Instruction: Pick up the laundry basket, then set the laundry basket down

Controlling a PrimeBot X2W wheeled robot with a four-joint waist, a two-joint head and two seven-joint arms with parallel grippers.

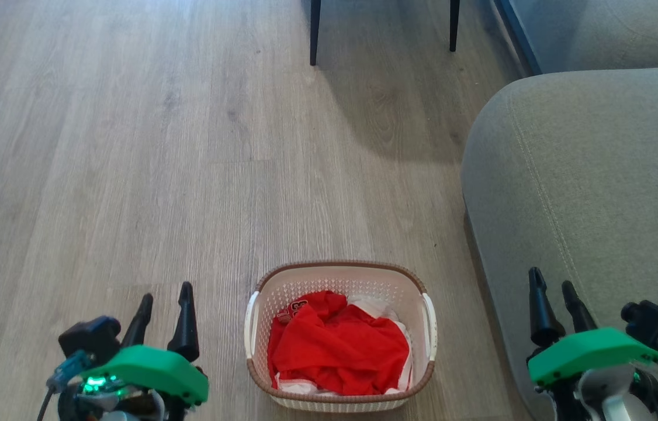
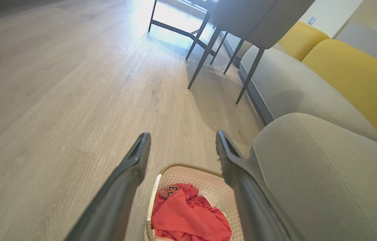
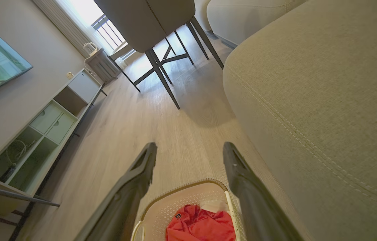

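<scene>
Left gripper (image 1: 166, 292), right gripper (image 1: 551, 278): fingers parted, empty, flanking laundry basket (image 1: 329, 280); mouth up, longer left-right.

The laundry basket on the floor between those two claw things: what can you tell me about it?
The laundry basket is a rounded-rectangular cream plastic tub with perforated walls, a brown woven-look rim and a white handle on each side. It sits upright on the wooden floor beside the grey sofa. It holds a crumpled red garment, with white cloth showing at the garment's edges. Nothing grips the basket: the left gripper and the right gripper hang open on either side, apart from it.
</scene>
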